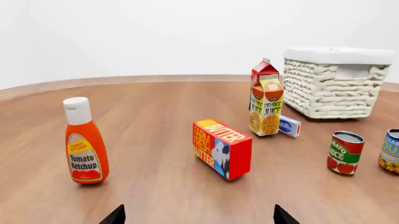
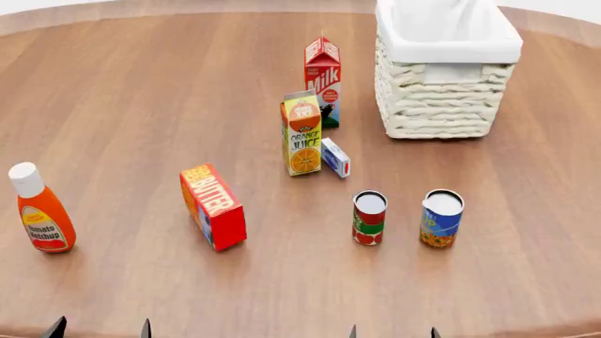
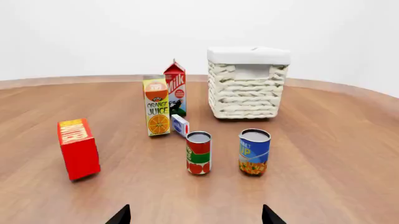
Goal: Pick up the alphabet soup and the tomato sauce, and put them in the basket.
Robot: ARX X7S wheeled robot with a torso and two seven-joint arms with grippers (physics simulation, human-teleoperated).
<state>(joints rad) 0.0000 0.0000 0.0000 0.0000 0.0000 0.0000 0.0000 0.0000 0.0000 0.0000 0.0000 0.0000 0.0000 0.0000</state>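
Observation:
The alphabet soup (image 2: pixel 441 219) is a blue can standing upright near the table's front right; it also shows as alphabet soup (image 3: pixel 254 152) and at the frame edge as alphabet soup (image 1: pixel 391 151). Just left of it stands the tomato sauce (image 2: pixel 369 217), a red-and-green can, seen too as tomato sauce (image 3: pixel 199 153) and tomato sauce (image 1: pixel 345 152). The cream wicker basket (image 2: pixel 441 105) with a white lining sits behind them, also basket (image 3: pixel 247 88) and basket (image 1: pixel 330 88). My left gripper (image 2: pixel 100 329) and right gripper (image 2: pixel 393 332) hover open at the near edge, holding nothing.
An orange ketchup bottle (image 2: pixel 41 217) stands far left. A red butter box (image 2: pixel 214 206) lies mid-left. An orange juice carton (image 2: pixel 302 133), a milk carton (image 2: pixel 322 82) and a small blue-white box (image 2: pixel 336 157) stand between the cans and the basket's left side.

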